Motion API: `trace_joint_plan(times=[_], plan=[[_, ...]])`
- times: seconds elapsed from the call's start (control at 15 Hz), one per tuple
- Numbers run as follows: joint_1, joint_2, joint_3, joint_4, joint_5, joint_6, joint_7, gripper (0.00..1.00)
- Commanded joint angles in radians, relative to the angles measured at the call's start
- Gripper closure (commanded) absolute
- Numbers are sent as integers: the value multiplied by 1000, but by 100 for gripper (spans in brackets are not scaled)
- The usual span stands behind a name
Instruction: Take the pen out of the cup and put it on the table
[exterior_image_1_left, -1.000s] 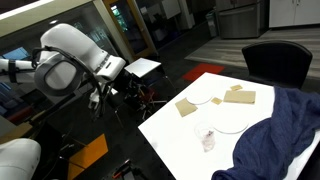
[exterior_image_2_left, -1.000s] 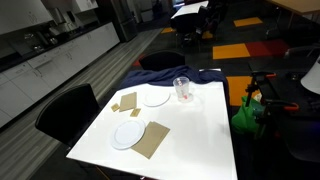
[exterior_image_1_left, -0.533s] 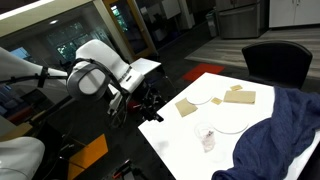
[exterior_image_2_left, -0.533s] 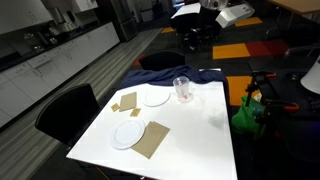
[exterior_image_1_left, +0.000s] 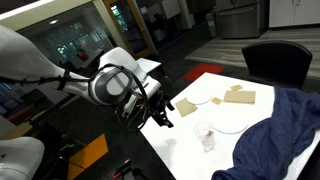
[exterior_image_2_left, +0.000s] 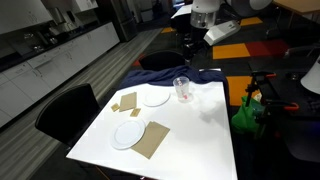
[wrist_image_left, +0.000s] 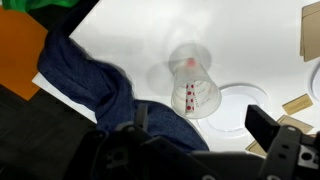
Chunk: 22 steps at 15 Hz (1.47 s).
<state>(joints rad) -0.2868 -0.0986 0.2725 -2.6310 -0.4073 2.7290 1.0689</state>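
Robotiq gripper, jaws wide open and empty, faces small clear plastic cup; best centre over short red pen, descend straight, avoid toppling cup on white table.

Pen blurred inside cup (tiny in exterior views).

Draped over one end of the surface: a rumpled blue cloth. Just beside it, a white plate. Farther off, a second plate, with a tan square alongside. Drawn up at one side, a black chair. In the wrist view, beyond the cloth, an orange patch.
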Motion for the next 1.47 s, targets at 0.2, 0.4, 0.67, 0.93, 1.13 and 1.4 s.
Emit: trace_joint_plan(times=[0.2, 0.4, 0.67, 0.93, 1.13, 1.4], plan=[[-27, 198, -19, 123, -270, 76, 177, 0], [-16, 267, -51, 180, -379, 62, 259, 0], [-9, 349, -82, 244, -458, 70, 315, 0], [-4, 417, -101, 296, -501, 73, 344, 0], [-7, 452, -98, 326, -504, 84, 337, 28], [-12, 485, -94, 353, -491, 96, 328, 52]])
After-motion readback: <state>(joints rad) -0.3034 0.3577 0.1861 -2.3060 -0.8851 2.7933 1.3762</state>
